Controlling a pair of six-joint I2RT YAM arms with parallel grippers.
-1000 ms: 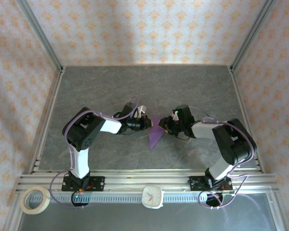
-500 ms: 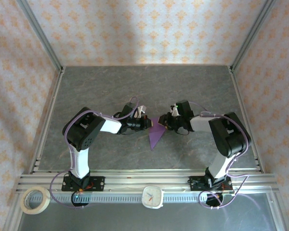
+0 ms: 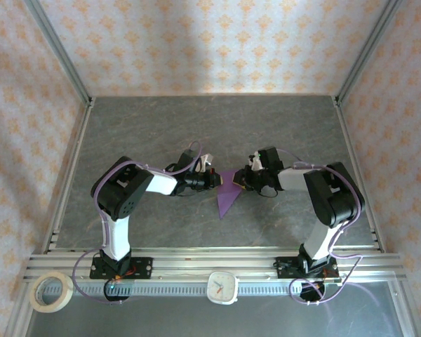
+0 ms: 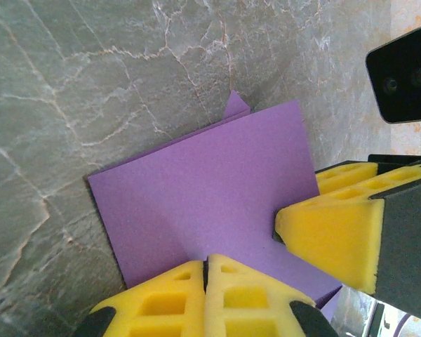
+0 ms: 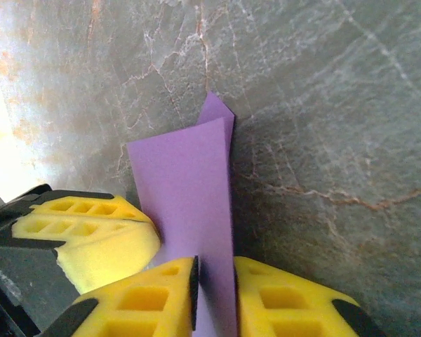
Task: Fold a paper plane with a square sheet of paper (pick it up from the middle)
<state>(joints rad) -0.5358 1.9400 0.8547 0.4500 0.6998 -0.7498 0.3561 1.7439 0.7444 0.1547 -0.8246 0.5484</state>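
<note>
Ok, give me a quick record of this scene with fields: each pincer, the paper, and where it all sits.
left pincer: shut on the folded purple paper
right pincer: paper stands between its fingers, grip unclear
paper shape: pointed, tip toward the near edge
place: middle of the grey table

tbl [image 3: 126,133]: grey marble | touching it: purple paper [image 3: 226,194] (folded, mid-tbl)

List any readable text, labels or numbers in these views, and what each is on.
No legible text in any view.
Dial of the clock: markings too small to read.
Side of the tape roll: no print that can be made out.
Surface of the purple paper: plain, nothing printed.
</note>
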